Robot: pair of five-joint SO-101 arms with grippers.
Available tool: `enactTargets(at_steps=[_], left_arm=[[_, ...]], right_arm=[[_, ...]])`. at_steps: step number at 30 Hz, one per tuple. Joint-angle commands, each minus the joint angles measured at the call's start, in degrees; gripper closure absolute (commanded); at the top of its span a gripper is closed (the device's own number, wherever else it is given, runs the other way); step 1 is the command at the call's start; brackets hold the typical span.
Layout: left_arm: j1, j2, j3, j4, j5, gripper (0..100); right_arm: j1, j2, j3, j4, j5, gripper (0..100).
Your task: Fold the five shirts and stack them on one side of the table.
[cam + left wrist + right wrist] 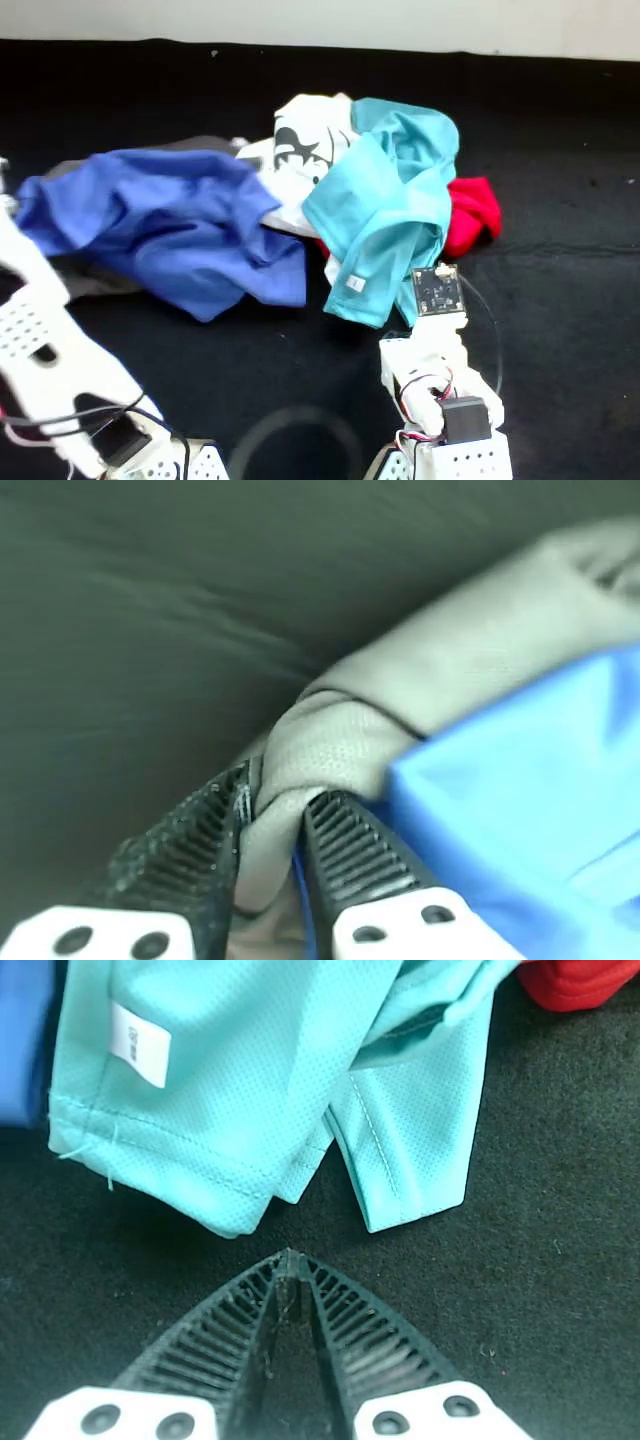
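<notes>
Right pincer [288,1258] closed near teal shirt [200,1090] hem; left pincer [278,796] pinches grey shirt [330,745].

Your blue shirt [170,225] sprawls left over a grey shirt [205,145]; the teal shirt [385,205] drapes across the white shirt [305,150]; the red shirt [472,212] pokes out beside it; your right arm [440,375] stands near the teal hem.

- left arm [45,350]: white holed shell, black motor, dark cables
- right arm [440,385]: white, red wires, dark square board
- left gripper [275,798], right gripper [290,1260]: black ribbed fingers [355,1330], white mounts
</notes>
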Motion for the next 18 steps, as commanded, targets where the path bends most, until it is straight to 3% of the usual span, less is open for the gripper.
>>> enactTargets(at_steps=[1, 10, 16, 18], left_arm=[[-6.5, -0.7, -17.8, 1.1, -0.4, 99], [-10.2, -6.8, -21.3, 3.0, -0.4, 98], [-11.0, -16.1, -20.9, 3.0, -0.4, 78], [-11.3, -19.1, -20.9, 3.0, -0.4, 77]], right_arm=[[-0.1, -0.1, 8.7, 0.6, -0.4, 99.0], [-0.1, -0.1, 8.7, 0.6, -0.4, 99.0], [-0.1, -0.1, 8.7, 0.6, -0.4, 99.0], [-0.1, -0.1, 8.7, 0.6, -0.4, 99.0]])
